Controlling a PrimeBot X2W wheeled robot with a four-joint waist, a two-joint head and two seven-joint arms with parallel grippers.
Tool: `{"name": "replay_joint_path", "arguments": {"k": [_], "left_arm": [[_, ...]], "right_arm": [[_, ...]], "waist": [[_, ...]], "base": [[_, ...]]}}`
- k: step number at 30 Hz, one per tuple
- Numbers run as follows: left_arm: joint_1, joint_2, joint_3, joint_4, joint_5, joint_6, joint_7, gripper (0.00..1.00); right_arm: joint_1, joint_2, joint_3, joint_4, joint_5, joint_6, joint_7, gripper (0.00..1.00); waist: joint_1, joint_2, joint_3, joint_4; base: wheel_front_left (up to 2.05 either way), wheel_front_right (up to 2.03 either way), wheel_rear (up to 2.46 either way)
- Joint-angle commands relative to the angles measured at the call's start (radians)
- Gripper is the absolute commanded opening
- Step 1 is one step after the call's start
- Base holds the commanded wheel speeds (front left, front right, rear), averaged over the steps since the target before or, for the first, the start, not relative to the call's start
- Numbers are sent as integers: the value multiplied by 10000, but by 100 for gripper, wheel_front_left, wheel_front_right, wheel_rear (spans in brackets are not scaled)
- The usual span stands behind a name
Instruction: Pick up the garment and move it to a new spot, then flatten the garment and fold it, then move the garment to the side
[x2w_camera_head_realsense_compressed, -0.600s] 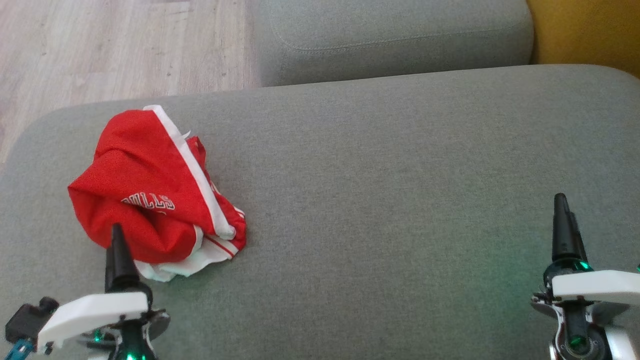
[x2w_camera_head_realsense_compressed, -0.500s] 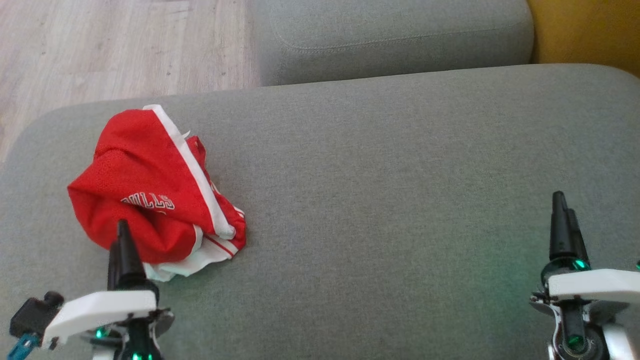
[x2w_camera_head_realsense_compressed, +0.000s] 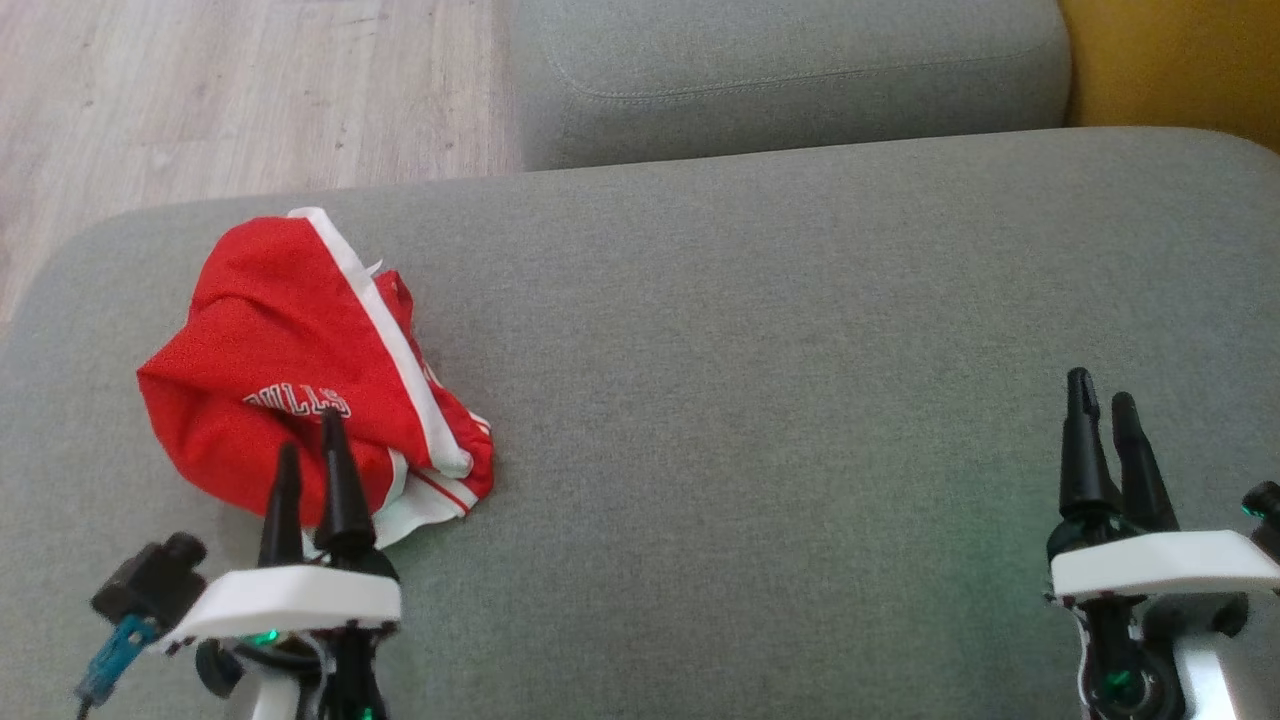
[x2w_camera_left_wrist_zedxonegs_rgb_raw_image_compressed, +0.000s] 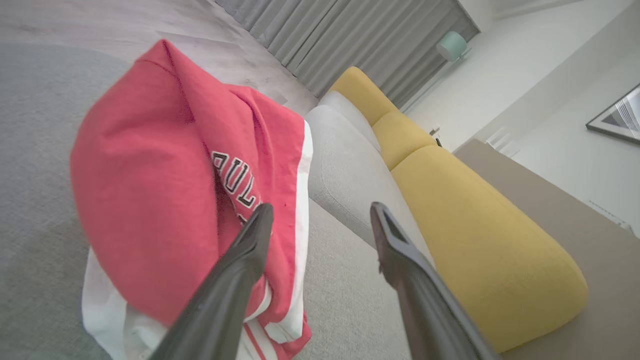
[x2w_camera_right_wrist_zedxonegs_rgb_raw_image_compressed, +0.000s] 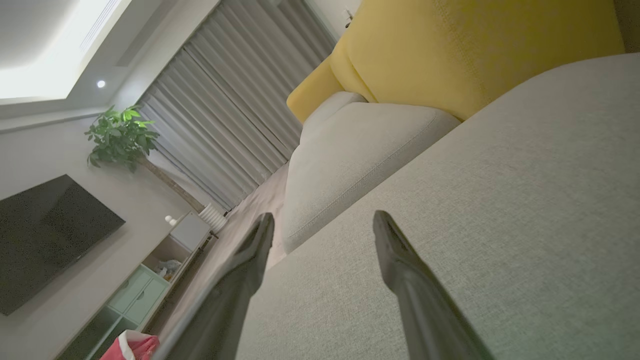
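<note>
The garment (x2w_camera_head_realsense_compressed: 300, 370) is a red jersey with white trim and lettering, lying crumpled on the left part of the grey cushion (x2w_camera_head_realsense_compressed: 760, 380). My left gripper (x2w_camera_head_realsense_compressed: 312, 445) stands open at the garment's near edge, its fingertips over the red cloth and nothing between them. In the left wrist view the garment (x2w_camera_left_wrist_zedxonegs_rgb_raw_image_compressed: 165, 175) bulks up just ahead of the left gripper (x2w_camera_left_wrist_zedxonegs_rgb_raw_image_compressed: 322, 212), mostly to the left of the fingers. My right gripper (x2w_camera_head_realsense_compressed: 1097, 390) is open over bare cushion at the lower right, far from the garment. A bit of the garment (x2w_camera_right_wrist_zedxonegs_rgb_raw_image_compressed: 132, 346) shows in the right wrist view's bottom corner, left of the right gripper (x2w_camera_right_wrist_zedxonegs_rgb_raw_image_compressed: 324, 220).
Behind the cushion sits another grey seat cushion (x2w_camera_head_realsense_compressed: 790, 70) with a yellow cushion (x2w_camera_head_realsense_compressed: 1180, 60) at the back right. Wooden floor (x2w_camera_head_realsense_compressed: 230, 90) lies beyond the cushion's far left edge. Wide bare cushion stretches between the garment and the right gripper.
My left gripper has shifted right and forward, turning so both fingers show, its tips now over the garment's near edge. The right gripper has turned a little too. The garment has not moved.
</note>
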Motion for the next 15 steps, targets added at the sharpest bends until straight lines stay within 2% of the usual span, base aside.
{"name": "replay_joint_path", "arguments": {"k": [1,15], "left_arm": [[-554,155,-27,-391,466,-49,-131,100],[-865,625,-1244,-564,2543,449,-541,100]], "right_arm": [[-351,-69,185,-474,-485,-4,-136,100],[-284,-76,469,-604,-2700,-5,-548,100]], "waist": [[0,0,-7,2],[0,0,1,15]], "base": [[0,0,0],[0,0,0]]}}
